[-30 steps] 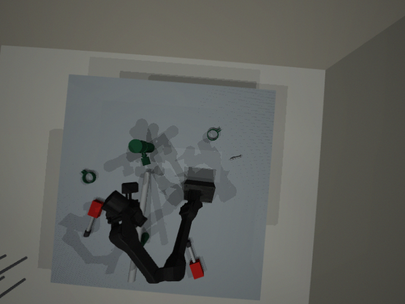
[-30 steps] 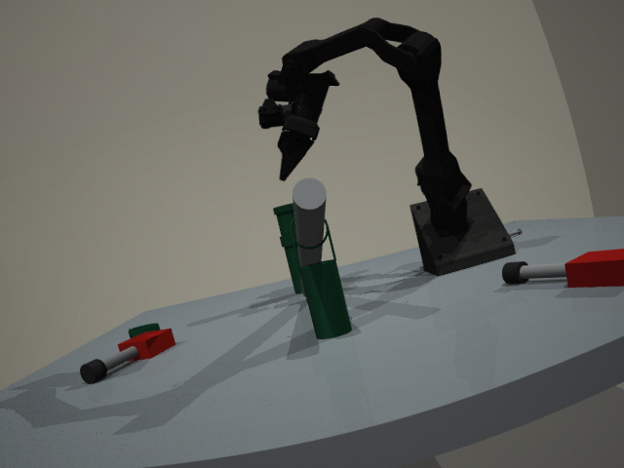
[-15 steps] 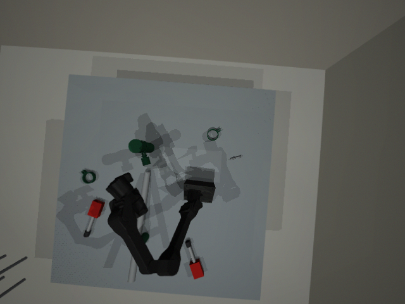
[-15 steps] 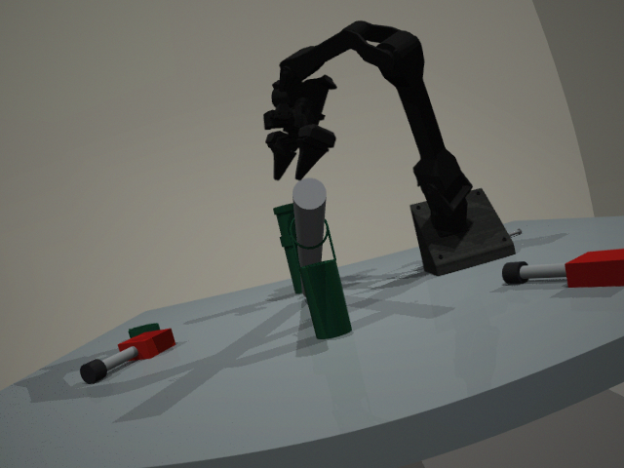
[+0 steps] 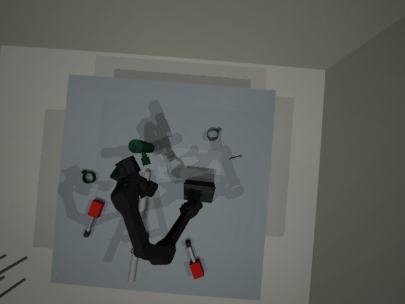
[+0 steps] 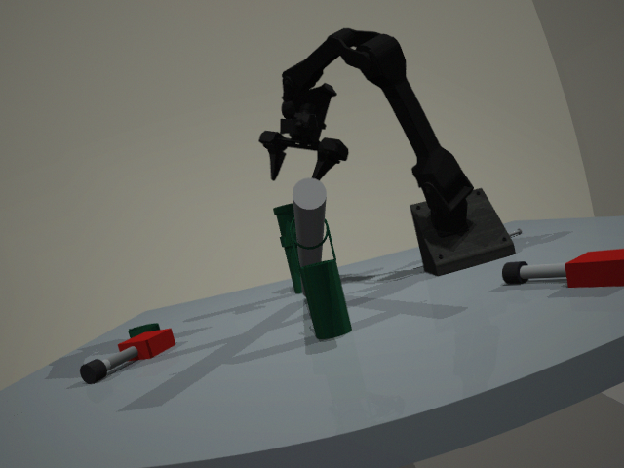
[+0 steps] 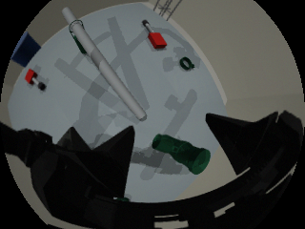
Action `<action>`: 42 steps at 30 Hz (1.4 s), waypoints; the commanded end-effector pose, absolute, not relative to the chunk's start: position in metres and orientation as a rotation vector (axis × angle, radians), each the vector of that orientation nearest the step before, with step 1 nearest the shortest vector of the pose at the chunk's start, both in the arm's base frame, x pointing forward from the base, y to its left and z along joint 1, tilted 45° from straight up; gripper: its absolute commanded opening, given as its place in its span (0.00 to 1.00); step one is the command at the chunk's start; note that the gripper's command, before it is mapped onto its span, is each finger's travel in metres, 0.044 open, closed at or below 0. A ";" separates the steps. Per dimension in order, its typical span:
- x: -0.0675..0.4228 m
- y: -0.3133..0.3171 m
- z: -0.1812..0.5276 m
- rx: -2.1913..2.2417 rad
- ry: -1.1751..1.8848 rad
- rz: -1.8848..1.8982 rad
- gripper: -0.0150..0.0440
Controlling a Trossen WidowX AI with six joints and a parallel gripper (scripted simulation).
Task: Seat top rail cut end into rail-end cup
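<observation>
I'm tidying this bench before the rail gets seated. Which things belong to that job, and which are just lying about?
Belongs to the job:
- grey rail
- big green post
- rail-end cup
- open hand above the rail

Lying about:
- two red-handled tools
- two loose green bands
- small screw
</observation>
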State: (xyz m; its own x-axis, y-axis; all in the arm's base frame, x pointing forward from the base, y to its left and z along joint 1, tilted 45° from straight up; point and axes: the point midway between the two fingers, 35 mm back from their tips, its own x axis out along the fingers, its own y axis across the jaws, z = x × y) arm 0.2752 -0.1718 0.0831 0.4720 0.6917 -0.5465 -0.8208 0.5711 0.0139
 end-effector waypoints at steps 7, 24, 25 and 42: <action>0.249 -0.214 0.013 -0.910 0.090 1.125 1.00; 0.249 -0.212 0.011 -0.911 0.089 1.126 1.00; 0.249 -0.210 0.008 -0.913 0.087 1.128 1.00; 0.253 -0.167 -0.035 -0.943 0.056 1.152 1.00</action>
